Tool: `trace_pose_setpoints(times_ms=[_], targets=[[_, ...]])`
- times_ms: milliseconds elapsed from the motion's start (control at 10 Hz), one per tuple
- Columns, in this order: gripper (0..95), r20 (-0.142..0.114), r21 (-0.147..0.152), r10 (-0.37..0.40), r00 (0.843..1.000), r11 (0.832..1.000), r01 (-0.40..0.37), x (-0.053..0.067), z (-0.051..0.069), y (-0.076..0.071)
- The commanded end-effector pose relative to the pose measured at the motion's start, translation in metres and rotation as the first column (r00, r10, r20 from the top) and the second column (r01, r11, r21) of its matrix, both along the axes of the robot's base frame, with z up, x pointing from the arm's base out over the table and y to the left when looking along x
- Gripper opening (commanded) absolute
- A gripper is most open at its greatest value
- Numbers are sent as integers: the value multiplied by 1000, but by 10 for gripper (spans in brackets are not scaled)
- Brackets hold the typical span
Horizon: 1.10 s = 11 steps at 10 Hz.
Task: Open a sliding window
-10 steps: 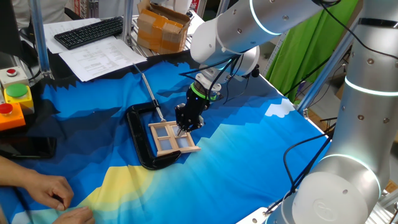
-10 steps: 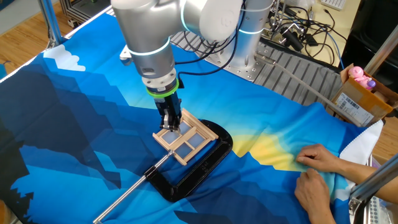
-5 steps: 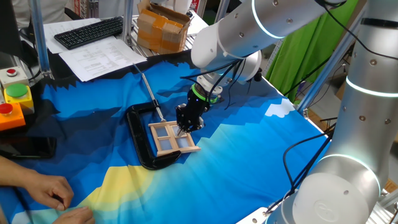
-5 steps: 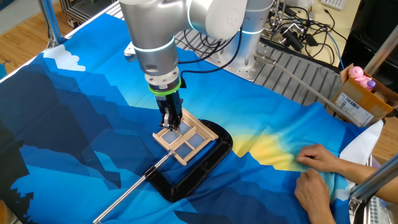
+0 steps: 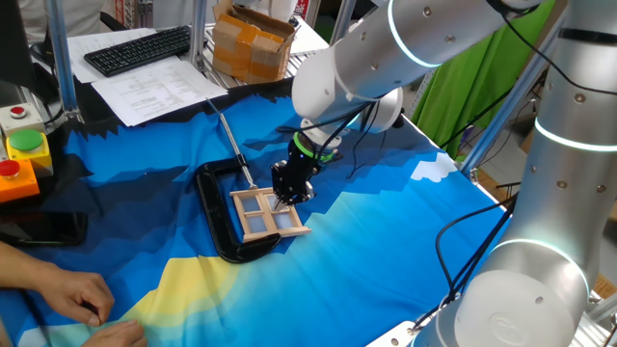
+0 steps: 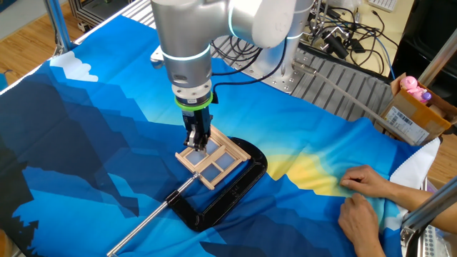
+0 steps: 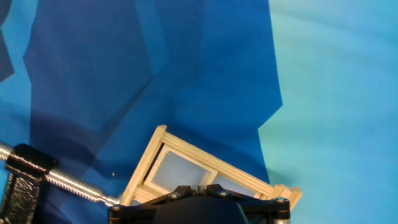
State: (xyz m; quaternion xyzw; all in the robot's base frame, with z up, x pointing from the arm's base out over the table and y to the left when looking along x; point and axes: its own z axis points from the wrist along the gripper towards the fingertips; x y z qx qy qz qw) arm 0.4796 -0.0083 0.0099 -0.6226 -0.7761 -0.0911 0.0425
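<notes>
The sliding window [image 5: 262, 215] is a small light wood frame with four bluish panes, lying flat on the blue cloth. It is held in a black C-clamp [image 5: 213, 218]. It also shows in the other fixed view [image 6: 213, 163] and in the hand view [image 7: 186, 163]. My gripper [image 5: 282, 200] points straight down with its tips on an inner bar of the window. In the hand view the gripper [image 7: 199, 188] has its fingers closed together over the window's middle bar. Whether they pinch anything is hidden.
The clamp's metal screw rod [image 5: 231, 145] runs toward the back of the table. A person's hands [image 6: 364, 187] rest on the yellow part of the cloth. A button box [image 5: 21, 159], a keyboard [image 5: 135, 48] and a cardboard box [image 5: 253, 43] stand at the far side.
The arm's upper links have shifted a little sideways. The gripper's tips stay on the window, and the window and clamp have not visibly moved.
</notes>
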Motion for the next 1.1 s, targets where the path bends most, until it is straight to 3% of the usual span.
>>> trace_pose_setpoints(times_ms=[100,500,800,1100], targets=[[0,-5,1,-10,1000,1000,10,0,0,0],[0,-15,-25,-27,1000,999,27,0,0,0],[0,-40,-40,-28,999,999,26,0,0,0],[0,-41,-41,-29,999,999,27,-1,-1,1]])
